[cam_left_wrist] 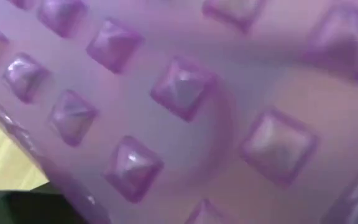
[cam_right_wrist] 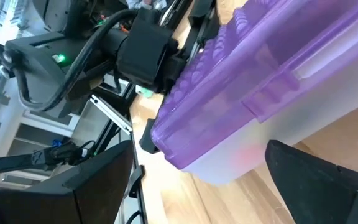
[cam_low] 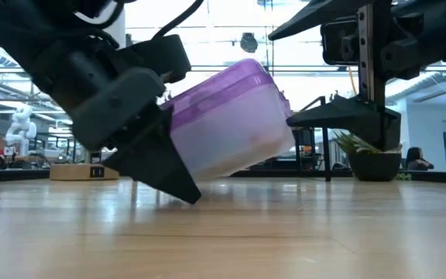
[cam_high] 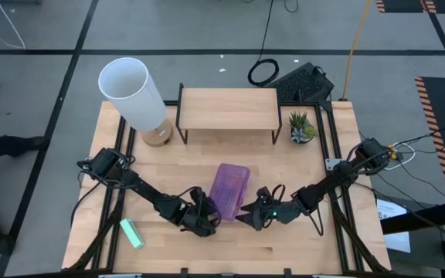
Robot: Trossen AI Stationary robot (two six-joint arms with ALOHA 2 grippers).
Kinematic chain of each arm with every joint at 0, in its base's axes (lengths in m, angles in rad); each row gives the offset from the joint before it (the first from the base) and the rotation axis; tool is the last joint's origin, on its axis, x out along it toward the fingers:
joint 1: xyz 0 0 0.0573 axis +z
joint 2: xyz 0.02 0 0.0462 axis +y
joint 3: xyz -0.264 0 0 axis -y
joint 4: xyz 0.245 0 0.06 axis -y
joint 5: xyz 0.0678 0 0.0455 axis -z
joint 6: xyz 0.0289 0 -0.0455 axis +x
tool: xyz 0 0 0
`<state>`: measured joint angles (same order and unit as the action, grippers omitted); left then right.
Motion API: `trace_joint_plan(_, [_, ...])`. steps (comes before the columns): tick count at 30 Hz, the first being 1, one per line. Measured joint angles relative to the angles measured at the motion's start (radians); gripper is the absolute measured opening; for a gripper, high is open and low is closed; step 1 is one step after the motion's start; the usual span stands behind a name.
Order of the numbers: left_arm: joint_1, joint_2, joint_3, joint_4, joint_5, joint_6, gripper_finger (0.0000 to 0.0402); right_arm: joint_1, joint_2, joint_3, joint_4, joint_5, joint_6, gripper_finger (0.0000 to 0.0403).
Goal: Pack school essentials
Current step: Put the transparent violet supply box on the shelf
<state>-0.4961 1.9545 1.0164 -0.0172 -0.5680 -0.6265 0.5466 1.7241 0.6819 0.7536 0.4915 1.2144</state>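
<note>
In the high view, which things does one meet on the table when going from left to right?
Green block → white cylinder → left pincer → purple case → right pincer → potted plant.

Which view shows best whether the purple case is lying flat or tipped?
The low view: the purple case sits tilted, one end raised off the table. The high view shows only its lid from above, the left wrist view only studs, and the right wrist view its side close up.
</note>
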Motion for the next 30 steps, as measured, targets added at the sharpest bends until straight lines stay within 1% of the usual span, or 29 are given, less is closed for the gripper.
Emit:
trace_joint_plan(4, [-0.001,-0.002,0.000,-0.002,0.010,0.000,0.0309,0.009,0.000,0.000,-0.022,0.019,0.021,0.0359])
trace_joint_plan(9, [0.003,-0.007,0.003,0.026,-0.014,-0.008,0.0305,0.029,0.001,0.000,-0.179,0.073,0.197,0.0359])
trace_joint_plan(11, [0.003,-0.008,0.004,0.042,-0.015,-0.011,0.0307,0.038,0.000,0.000,-0.226,0.110,0.273,0.0359])
trace_joint_plan(14, [0.003,-0.008,0.004,0.051,-0.002,-0.008,0.0306,0.049,0.018,0.000,-0.238,0.176,0.351,0.0359])
trace_joint_plan(16, [0.005,-0.008,0.004,0.062,0.015,-0.005,0.0301,0.051,0.037,0.000,-0.218,0.194,0.384,0.0359])
trace_joint_plan(21, [0.007,-0.007,0.002,0.071,0.029,-0.003,0.0285,0.052,0.107,0.002,-0.191,0.170,0.473,0.0359])
trace_joint_plan(24, [0.006,-0.007,0.002,0.069,0.037,-0.004,0.0280,0.055,0.125,0.004,-0.217,0.118,0.512,0.0359])
trace_joint_plan(26, [0.005,-0.007,0.001,0.069,0.054,-0.003,0.0279,0.054,0.129,0.004,-0.226,0.065,0.569,0.0359])
trace_joint_plan(30, [0.008,-0.007,0.000,0.091,0.071,0.002,0.0278,0.030,0.131,0.003,-0.174,0.065,0.578,0.0359])
